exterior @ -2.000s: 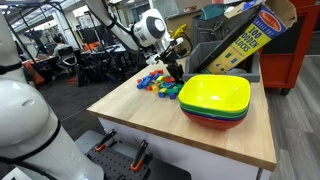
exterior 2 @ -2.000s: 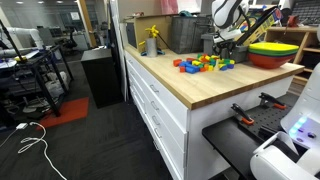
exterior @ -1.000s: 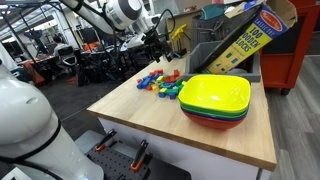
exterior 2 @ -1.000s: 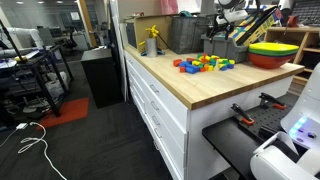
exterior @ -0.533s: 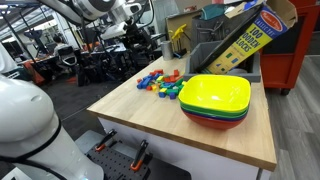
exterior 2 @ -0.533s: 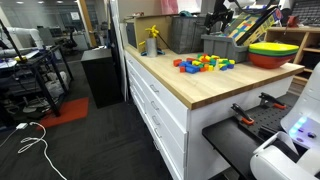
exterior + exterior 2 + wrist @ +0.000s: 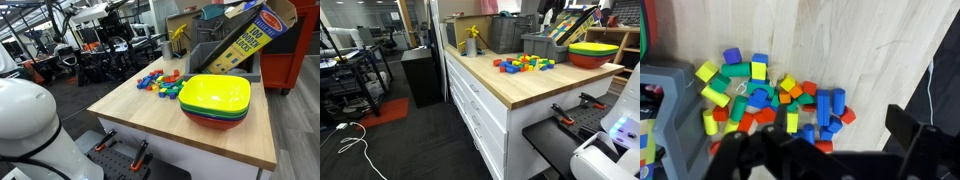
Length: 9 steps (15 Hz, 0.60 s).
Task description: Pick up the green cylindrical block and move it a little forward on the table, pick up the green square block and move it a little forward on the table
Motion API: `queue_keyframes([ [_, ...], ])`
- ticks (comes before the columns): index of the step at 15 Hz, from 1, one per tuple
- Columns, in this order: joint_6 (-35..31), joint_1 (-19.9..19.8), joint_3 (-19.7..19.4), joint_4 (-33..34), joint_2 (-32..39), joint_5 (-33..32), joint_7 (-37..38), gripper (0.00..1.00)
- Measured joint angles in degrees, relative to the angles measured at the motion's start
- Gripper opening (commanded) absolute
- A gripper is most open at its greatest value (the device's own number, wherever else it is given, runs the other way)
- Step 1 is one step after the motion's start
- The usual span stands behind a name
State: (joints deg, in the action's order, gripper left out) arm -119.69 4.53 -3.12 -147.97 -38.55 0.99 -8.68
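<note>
Pale wood surface [image 7: 140, 115] carries a heap of blocks [image 7: 775, 100]; the green blocks [image 7: 737, 70] lie inside it, cylinders and an arch among them. The jaws, dark and cut off below in wrist view, stand apart, empty. A cluttered workshop lies around.

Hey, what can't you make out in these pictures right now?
- Claw: dark and blurred at the wrist view's bottom edge, though clearly open.
- Blocks: too small in both exterior views to tell green shapes apart.
- Gray bin: cut off by the wrist view's left edge; contents unclear.
</note>
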Motion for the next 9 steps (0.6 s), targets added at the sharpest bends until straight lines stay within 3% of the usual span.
queue_keyframes([
  [5, 9.14, 0.00, -1.95, 2.17, -2.18, -0.05, -6.87, 1.00],
  [9, 11.15, -0.01, -2.10, 4.12, -2.18, -0.06, -8.16, 1.00],
])
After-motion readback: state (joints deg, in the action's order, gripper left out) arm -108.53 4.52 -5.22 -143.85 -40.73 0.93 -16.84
